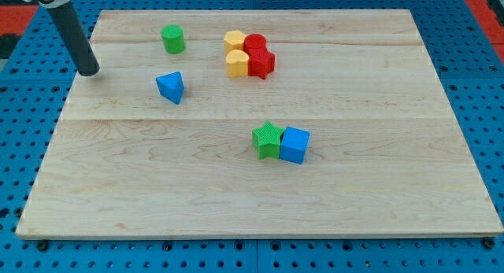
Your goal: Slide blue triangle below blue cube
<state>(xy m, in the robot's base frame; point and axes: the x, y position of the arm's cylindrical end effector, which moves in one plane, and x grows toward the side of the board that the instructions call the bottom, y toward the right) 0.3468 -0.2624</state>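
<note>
The blue triangle (171,87) lies on the wooden board (157,194) at the view's upper left. The blue cube (294,145) sits right of centre, touching a green star (268,140) on its left. My tip (89,71) rests on the board near its left edge, well to the left of the blue triangle and slightly higher in the view. The rod leans up toward the view's top left corner. The tip touches no block.
A green cylinder (173,38) stands above the blue triangle. Two yellow blocks (235,42) (237,63) and two red blocks (255,45) (261,63) form a tight cluster at the top centre. A blue perforated table (472,37) surrounds the board.
</note>
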